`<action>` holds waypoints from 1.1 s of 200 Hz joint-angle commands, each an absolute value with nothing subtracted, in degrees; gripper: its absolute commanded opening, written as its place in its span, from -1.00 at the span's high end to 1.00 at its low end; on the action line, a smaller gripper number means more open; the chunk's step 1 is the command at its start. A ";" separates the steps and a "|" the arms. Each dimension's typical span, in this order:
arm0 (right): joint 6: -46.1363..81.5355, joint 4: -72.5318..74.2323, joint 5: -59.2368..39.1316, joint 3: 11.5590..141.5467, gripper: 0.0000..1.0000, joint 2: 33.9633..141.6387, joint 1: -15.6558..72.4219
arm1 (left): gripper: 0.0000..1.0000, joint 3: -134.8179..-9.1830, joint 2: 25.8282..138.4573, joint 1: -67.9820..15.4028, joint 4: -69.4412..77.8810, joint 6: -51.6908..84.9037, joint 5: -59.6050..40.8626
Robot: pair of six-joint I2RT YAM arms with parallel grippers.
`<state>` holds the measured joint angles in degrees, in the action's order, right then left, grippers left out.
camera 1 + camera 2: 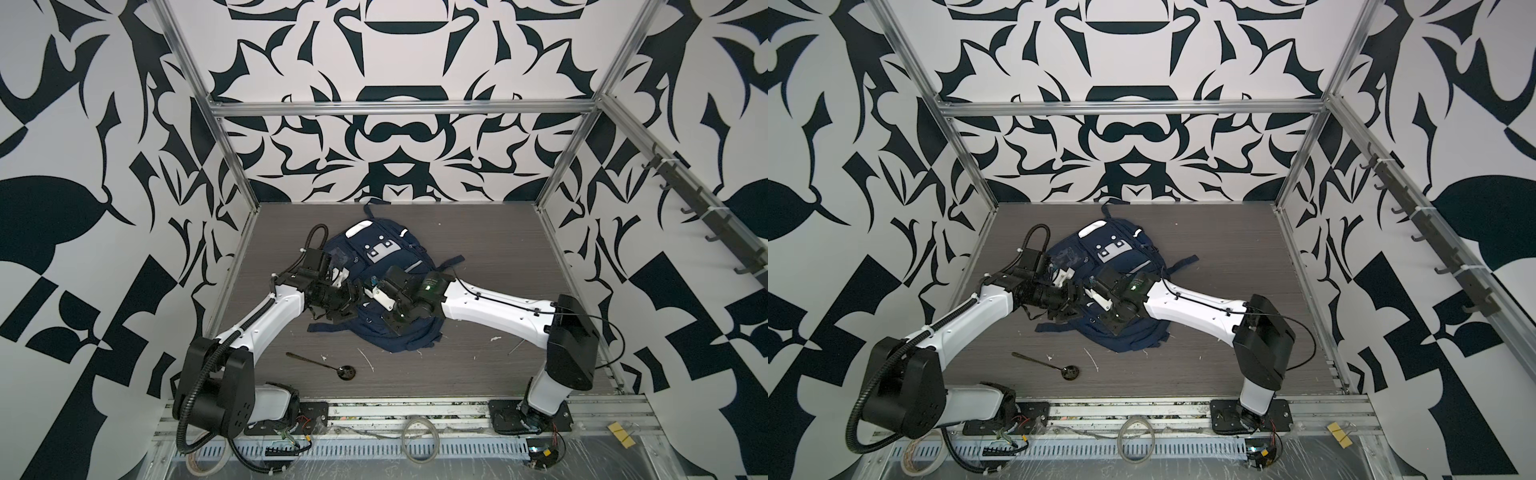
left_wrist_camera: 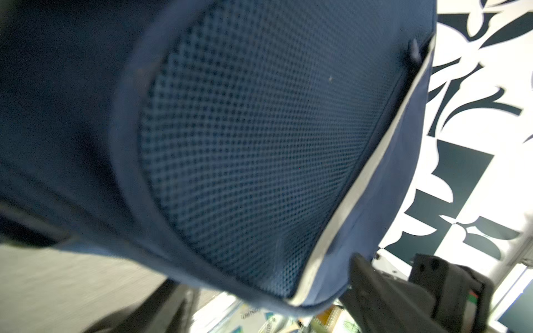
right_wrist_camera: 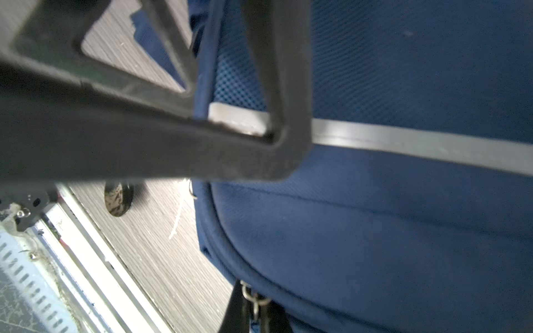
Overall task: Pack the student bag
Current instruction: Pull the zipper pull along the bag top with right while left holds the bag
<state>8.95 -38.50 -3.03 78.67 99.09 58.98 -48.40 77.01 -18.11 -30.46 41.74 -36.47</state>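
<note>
Your bag (image 1: 388, 266) lies flat in the middle of the bench (image 1: 498, 257), buckle patch (image 1: 380, 251) up, with both arms reaching over its near half. Your right tool (image 1: 368, 291) is closed and lies at the bag's piped rim; whether it pinches fabric you cannot tell. Your left tool (image 1: 351, 297) sits close against the mesh pocket (image 2: 259, 144), and you cannot tell how wide it stands.

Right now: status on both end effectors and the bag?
Right end effector shut at piped edge of student bag; left end effector beside it, opening unclear. Bag flat on table. Black spoon apart, near front.
</note>
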 commanded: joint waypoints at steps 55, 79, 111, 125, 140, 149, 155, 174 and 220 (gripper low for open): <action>14.07 -39.02 5.00 78.02 1.00 96.56 59.49 | 1.00 -49.04 76.72 -12.86 -29.77 39.60 -34.04; 17.99 -41.38 8.35 74.49 1.00 93.31 56.15 | 1.00 -50.77 77.47 -10.80 -33.52 33.52 -32.42; 20.04 -42.56 9.60 71.21 1.00 88.08 50.06 | 1.00 -51.06 78.03 -9.11 -35.94 26.79 -29.81; 19.04 -43.80 9.67 71.10 1.00 86.96 47.73 | 1.00 -51.40 78.05 -8.79 -36.44 24.17 -28.70; 16.50 -45.78 10.25 71.84 1.00 86.88 45.02 | 1.00 -52.19 77.96 -8.72 -37.38 20.41 -26.79; 14.94 -47.13 10.39 72.31 1.00 87.29 43.04 | 1.00 -52.53 77.72 -8.78 -37.79 18.10 -25.29; 13.80 -47.81 10.37 72.50 1.00 87.52 41.63 | 1.00 -52.69 77.41 -8.76 -37.95 16.58 -24.53; 9.49 -46.89 10.52 71.09 1.00 87.27 37.77 | 1.00 -51.73 75.76 -8.79 -35.85 13.02 -24.23; 3.61 -39.37 5.10 69.51 1.00 84.73 39.25 | -0.62 -57.09 80.71 -9.16 -32.41 17.80 -28.01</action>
<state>7.29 -37.63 -0.16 69.12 89.08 39.83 -51.68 78.11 -10.87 -34.13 19.16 -32.86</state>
